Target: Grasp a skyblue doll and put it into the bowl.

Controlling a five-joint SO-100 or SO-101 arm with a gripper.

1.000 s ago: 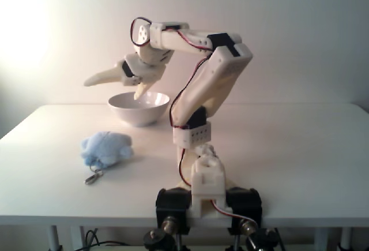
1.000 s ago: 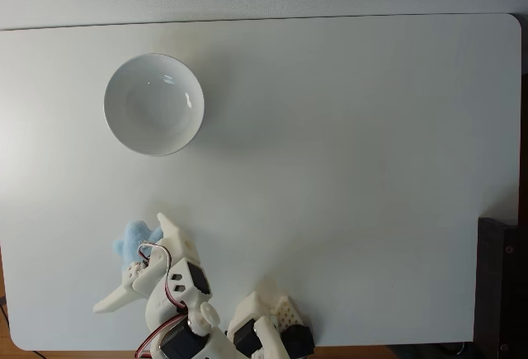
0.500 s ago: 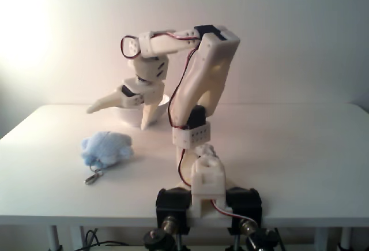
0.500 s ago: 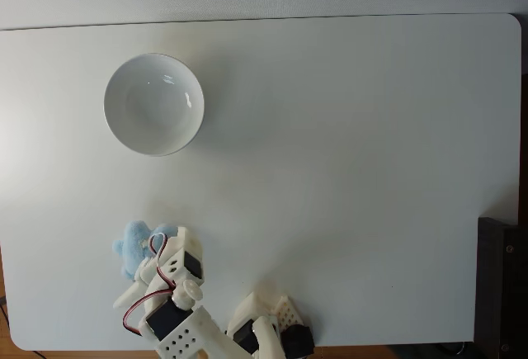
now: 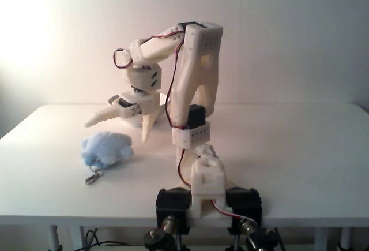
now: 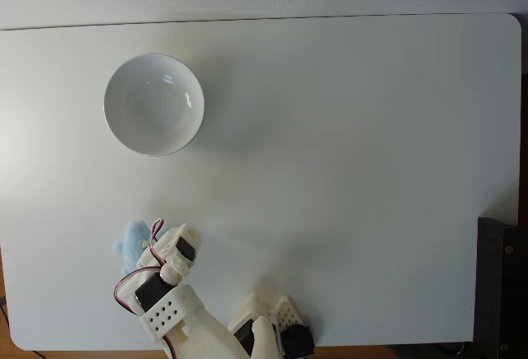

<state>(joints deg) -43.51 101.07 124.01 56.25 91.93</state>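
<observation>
**White table, pale wall, plush under my fingers**

My gripper (image 5: 117, 131) hangs with its fingers spread wide, holding nothing, just above the skyblue doll (image 5: 105, 149). The doll lies on the white table (image 5: 300, 147), its metal clasp (image 5: 92, 177) trailing toward the table's near edge. From above, my wrist covers part of the doll (image 6: 129, 242), which sits near the table's near left corner. The bowl (image 6: 153, 104) stands empty and well apart, toward the far left. A plain pale wall (image 5: 288, 37) rises behind the table, washed by bright light at upper left.
</observation>
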